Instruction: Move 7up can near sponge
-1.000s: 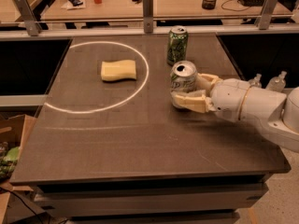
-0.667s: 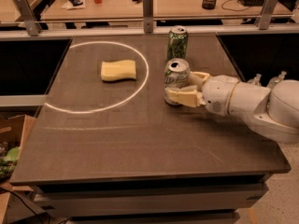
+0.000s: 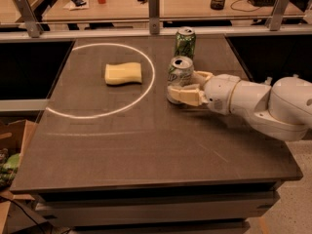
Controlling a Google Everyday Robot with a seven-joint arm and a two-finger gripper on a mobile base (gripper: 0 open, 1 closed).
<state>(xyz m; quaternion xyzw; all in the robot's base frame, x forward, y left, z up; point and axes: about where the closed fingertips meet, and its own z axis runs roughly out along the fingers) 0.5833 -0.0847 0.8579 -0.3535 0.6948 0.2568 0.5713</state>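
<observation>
The 7up can (image 3: pixel 179 72), silver-white with a green logo and an open silver top, stands upright on the dark table (image 3: pixel 146 145), just right of the white chalk circle (image 3: pixel 100 79). My gripper (image 3: pixel 187 87) reaches in from the right with its cream fingers (image 3: pixel 187 95) closed around the can's lower half. The pale yellow sponge (image 3: pixel 123 73) lies flat inside the circle, about a can's height to the left of the can.
A darker all-green patterned can (image 3: pixel 185 43) stands just behind the 7up can. My white arm (image 3: pixel 258 104) spans the table's right side. A metal rail (image 3: pixel 154 6) and a cluttered desk run along the back. A cardboard box (image 3: pixel 9 155) sits at floor level left.
My gripper has slid left with the 7up can in it, bringing the can closer to the chalk circle and the sponge. The sponge and green can have not moved.
</observation>
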